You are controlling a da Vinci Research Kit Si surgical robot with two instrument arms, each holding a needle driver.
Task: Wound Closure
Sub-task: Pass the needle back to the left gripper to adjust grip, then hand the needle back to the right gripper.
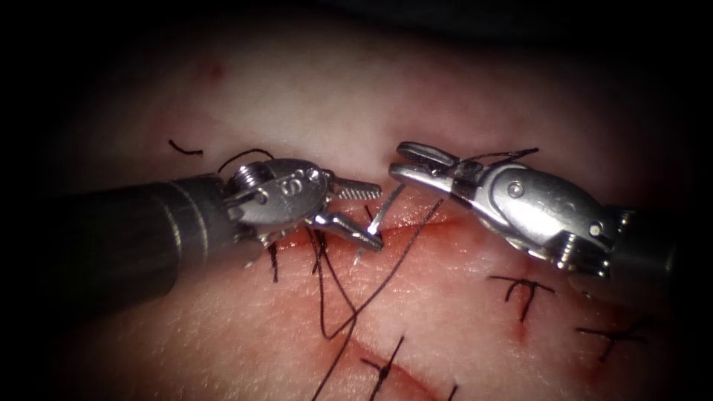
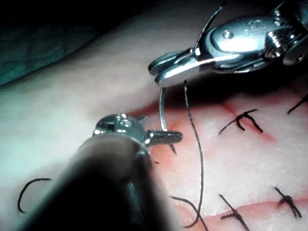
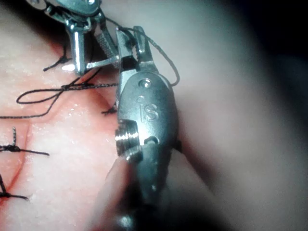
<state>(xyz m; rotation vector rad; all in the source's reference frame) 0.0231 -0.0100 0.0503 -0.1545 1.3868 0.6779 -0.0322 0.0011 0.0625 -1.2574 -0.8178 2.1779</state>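
Over the cut (image 1: 445,221) in the tissue (image 1: 356,96) a curved needle (image 1: 390,202) stands slanted between the two tools. My left tool (image 1: 380,217) comes from the left with its jaws wide open; the needle's lower part crosses the tip of its lower jaw and ends at the tissue just in front of the cut. My right tool (image 1: 395,160) has its jaws a little apart with nothing seen between them, and the needle's upper end (image 2: 160,89) sits just under them. Dark thread (image 1: 386,278) loops loosely across the cut below the tools.
Finished stitches (image 1: 523,286) (image 1: 386,367) (image 1: 613,336) cross the cuts nearer the front and right. Short cut ends of thread (image 1: 186,151) lie on the tissue behind the left tool. Red fluid (image 1: 416,223) wets the cut's edges.
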